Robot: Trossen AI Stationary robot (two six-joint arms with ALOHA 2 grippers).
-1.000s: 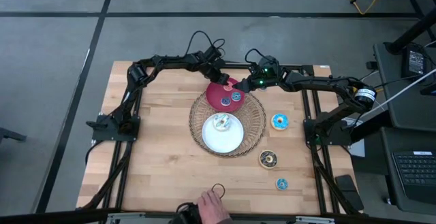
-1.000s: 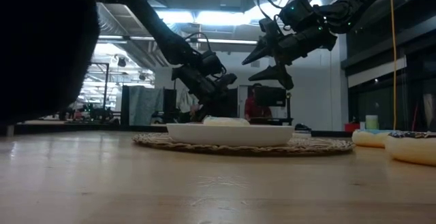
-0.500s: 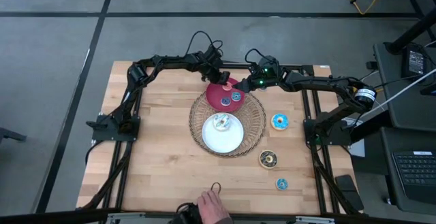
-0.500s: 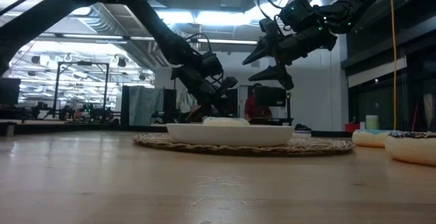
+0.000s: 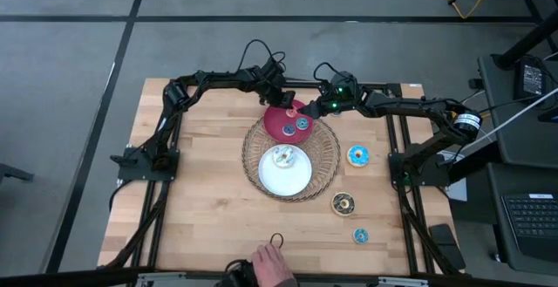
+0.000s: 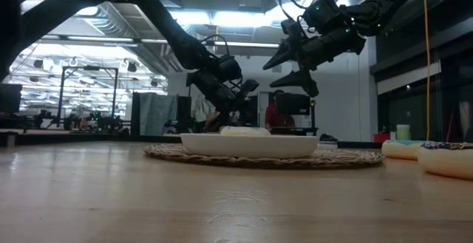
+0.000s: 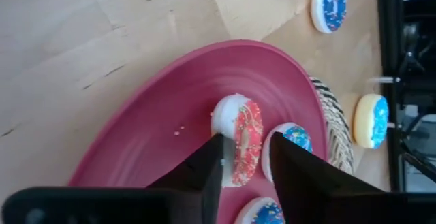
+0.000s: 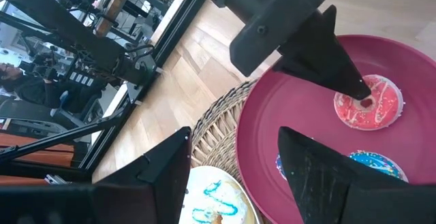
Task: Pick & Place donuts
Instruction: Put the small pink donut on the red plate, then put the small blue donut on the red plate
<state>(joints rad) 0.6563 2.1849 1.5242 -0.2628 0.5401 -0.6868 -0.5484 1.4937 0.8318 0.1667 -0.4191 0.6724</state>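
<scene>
Three donuts now on red plate: left gripper has just parted fingers either side of pink donut, releasing it beside two blue ones. Placement looks done. Right gripper hovers open, empty, above plate.

Red plate cut off at wrist view's edge, blue donut half out of frame
</scene>
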